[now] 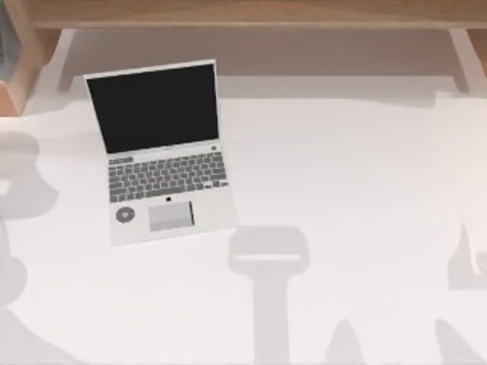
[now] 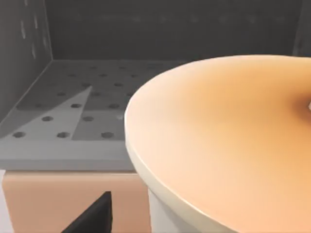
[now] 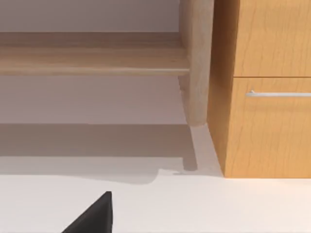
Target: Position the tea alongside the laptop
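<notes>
Laptop [image 1: 161,152] open at table's left — tea [image 2: 228,141] fills left wrist view; jaws' state unclear.

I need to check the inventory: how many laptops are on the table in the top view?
1. The laptop stands open on the left half of the white table, its black screen toward the far edge. Nothing suggests another one hidden.
</notes>
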Controlling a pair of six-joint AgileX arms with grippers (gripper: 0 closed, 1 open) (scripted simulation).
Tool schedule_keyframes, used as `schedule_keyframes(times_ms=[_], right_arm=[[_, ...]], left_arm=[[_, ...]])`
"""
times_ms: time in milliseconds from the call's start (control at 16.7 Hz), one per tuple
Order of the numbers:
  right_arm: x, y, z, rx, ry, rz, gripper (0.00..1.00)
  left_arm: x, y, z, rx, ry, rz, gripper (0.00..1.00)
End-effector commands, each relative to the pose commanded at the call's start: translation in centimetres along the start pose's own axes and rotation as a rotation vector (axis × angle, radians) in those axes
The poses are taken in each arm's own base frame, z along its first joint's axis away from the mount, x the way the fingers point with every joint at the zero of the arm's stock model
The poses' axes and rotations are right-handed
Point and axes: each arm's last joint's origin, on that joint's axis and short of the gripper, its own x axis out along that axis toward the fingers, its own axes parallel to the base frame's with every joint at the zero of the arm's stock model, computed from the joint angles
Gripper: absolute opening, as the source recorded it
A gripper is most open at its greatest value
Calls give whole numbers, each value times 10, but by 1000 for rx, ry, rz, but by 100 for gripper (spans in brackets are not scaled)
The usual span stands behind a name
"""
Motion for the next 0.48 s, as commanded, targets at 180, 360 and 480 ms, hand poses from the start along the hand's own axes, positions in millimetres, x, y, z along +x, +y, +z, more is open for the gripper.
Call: schedule_keyframes(times_ms=[180, 360, 480], right_arm=[[0, 0, 0, 0, 0, 0, 100], [0, 0, 0, 0, 0, 0, 100], [0, 0, 0, 0, 0, 0, 100]], left_arm=[[0, 0, 0, 0, 0, 0, 77], [0, 0, 0, 0, 0, 0, 55], [0, 0, 0, 0, 0, 0, 40]])
